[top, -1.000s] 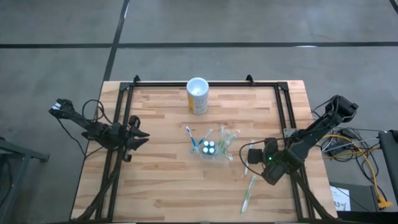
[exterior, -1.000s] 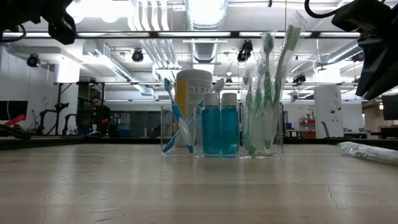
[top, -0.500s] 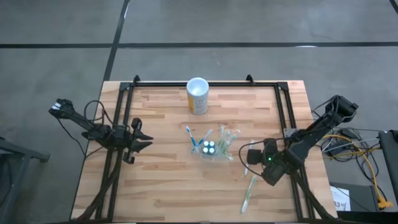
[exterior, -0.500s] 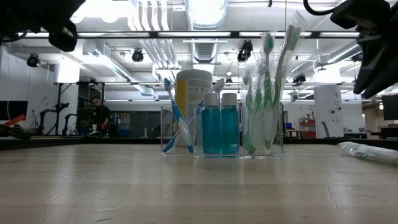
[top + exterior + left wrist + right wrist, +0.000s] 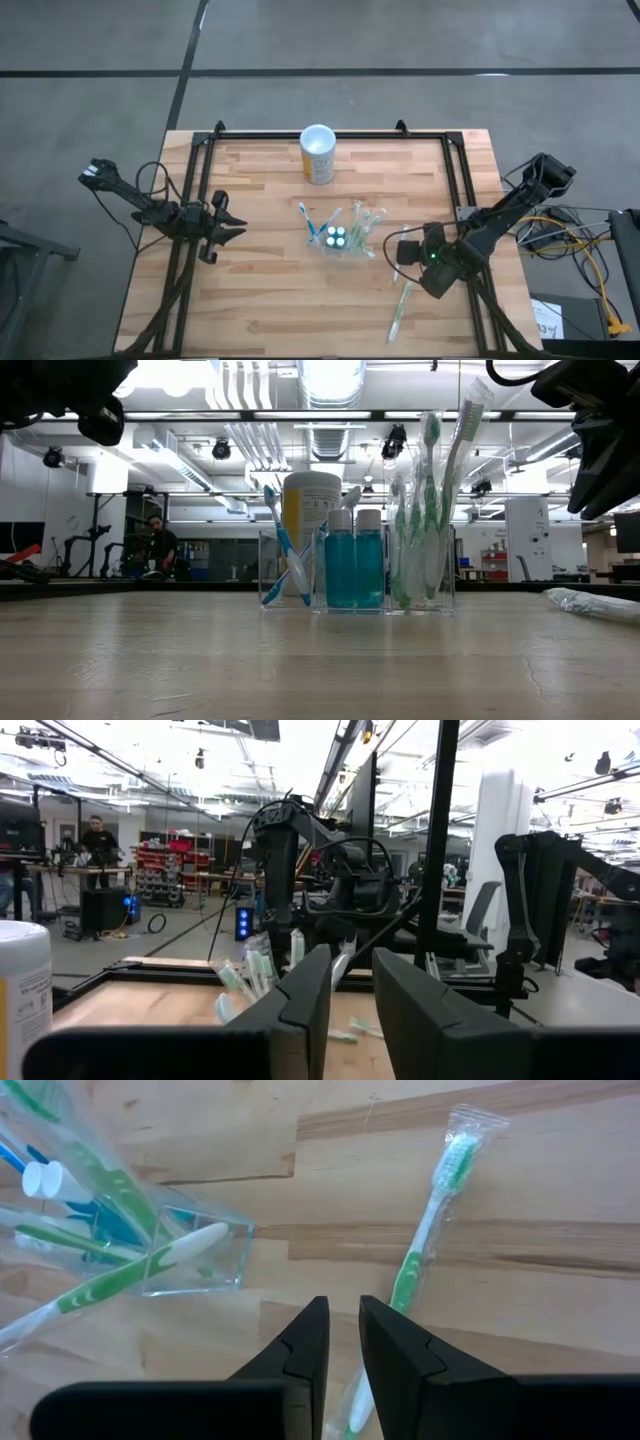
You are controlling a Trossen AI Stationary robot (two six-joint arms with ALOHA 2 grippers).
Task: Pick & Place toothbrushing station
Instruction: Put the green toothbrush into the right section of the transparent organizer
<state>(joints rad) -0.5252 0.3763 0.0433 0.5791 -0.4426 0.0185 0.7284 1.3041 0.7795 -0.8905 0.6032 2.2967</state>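
Observation:
The toothbrushing station (image 5: 340, 238) is a clear plastic holder that stands upright on its flat base at mid-table. It holds four blue bottles and several toothbrushes (image 5: 355, 575). My right gripper (image 5: 398, 252) hovers to its right and slants down over a wrapped green toothbrush (image 5: 425, 1240) that lies flat on the wood. Its fingers (image 5: 343, 1315) are nearly together with nothing between them. My left gripper (image 5: 232, 222) waits at the table's left, about level and aimed at the station. Its fingers (image 5: 350, 990) are close together and hold nothing.
A white tub with a part-yellow label (image 5: 318, 155) stands near the far edge, behind the station. A black frame (image 5: 205, 180) runs along the far, left and right sides of the table. Bare wood (image 5: 280, 310) lies in front of the station.
My left gripper has tipped down a little at the wrist. My right gripper, the station and the wrapped toothbrush have stayed where they were.

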